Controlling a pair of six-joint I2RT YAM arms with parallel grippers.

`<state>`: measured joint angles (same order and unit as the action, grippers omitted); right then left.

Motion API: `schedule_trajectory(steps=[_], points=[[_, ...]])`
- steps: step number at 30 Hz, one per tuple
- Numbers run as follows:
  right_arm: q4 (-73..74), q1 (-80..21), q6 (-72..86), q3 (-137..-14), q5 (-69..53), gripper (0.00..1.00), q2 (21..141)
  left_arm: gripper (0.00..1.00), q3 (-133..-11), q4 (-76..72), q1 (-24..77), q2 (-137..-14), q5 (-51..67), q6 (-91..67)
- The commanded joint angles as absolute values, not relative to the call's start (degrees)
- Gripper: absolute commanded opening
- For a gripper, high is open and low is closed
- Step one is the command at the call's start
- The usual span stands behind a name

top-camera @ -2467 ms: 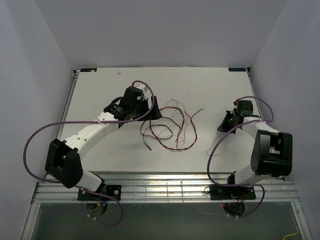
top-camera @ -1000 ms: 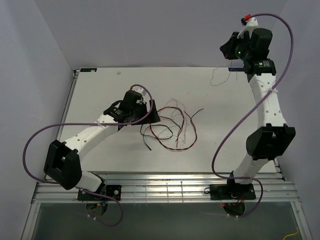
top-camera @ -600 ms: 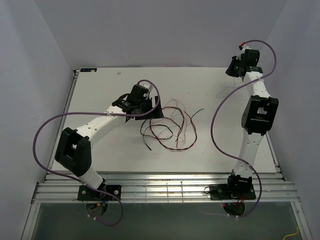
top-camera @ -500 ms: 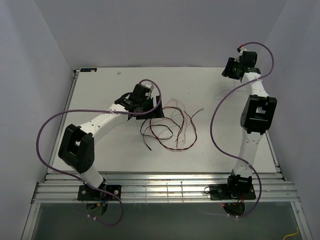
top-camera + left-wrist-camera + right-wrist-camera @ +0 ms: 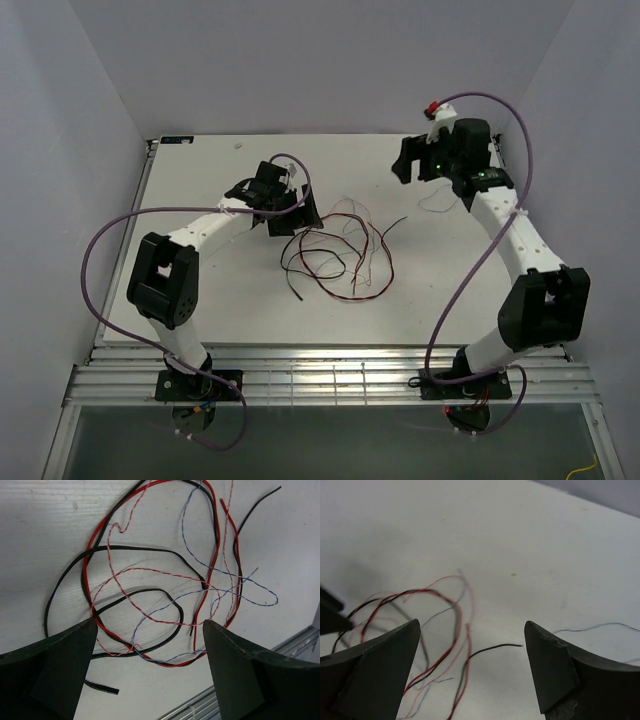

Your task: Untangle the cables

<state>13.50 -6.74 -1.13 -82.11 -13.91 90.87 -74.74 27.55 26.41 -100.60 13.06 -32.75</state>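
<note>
Right gripper has swung inward toward the cables; it and left gripper gape, seemingly empty.

In the left wrist view the cables run past the top edge, and a black end vanishes behind a finger of the left gripper. From above, their pale strands are too fine to separate.
</note>
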Motion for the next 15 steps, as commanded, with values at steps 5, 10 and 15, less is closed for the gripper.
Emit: schedule_trajectory(steps=[5,10,15], points=[[11.94,-22.22,-5.97,-64.78,-23.74,0.9,86.82,0.96,-76.46,23.38,26.89,-103.36,22.67,-34.45],[18.72,-26.53,-6.07,-68.55,-19.0,0.93,94.03,0.87,-77.52,23.03,26.89,-105.81,23.82,-34.98],[19.16,-27.25,-5.54,-68.64,-18.98,0.14,95.63,0.64,-77.08,23.03,26.89,-106.26,23.38,-35.68]])
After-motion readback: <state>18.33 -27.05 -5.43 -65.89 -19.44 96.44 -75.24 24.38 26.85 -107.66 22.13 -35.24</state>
